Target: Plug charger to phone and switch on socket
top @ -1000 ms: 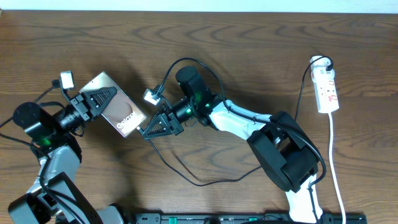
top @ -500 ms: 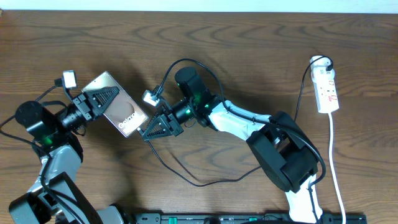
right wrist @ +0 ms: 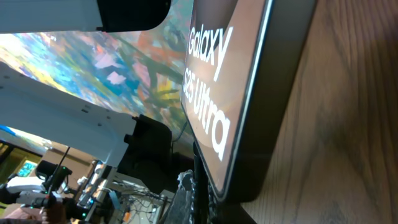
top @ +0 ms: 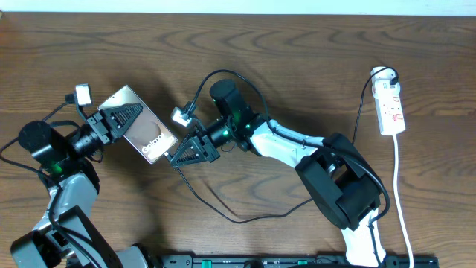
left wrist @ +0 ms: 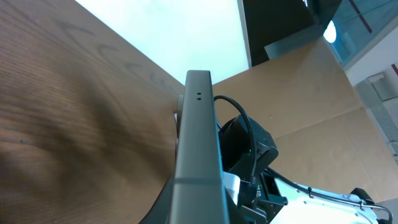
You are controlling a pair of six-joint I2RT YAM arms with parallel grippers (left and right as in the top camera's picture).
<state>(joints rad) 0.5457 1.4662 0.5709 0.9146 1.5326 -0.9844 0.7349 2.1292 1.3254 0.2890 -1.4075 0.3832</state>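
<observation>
Phone (top: 151,135), rigid and likely slippery, sits left of centre, clamped across its front and back faces by the left end effector (top: 131,114). Right end effector (top: 175,157) looks pinched on the limp charger (top: 216,211) near its stiff tip, probably the best hold, just beside the phone's lower end.

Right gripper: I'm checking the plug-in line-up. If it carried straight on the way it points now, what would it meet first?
Most likely the phone, its near end just ahead of the right gripper, which holds the charger; the left gripper holds it. Exact height unclear.
</observation>
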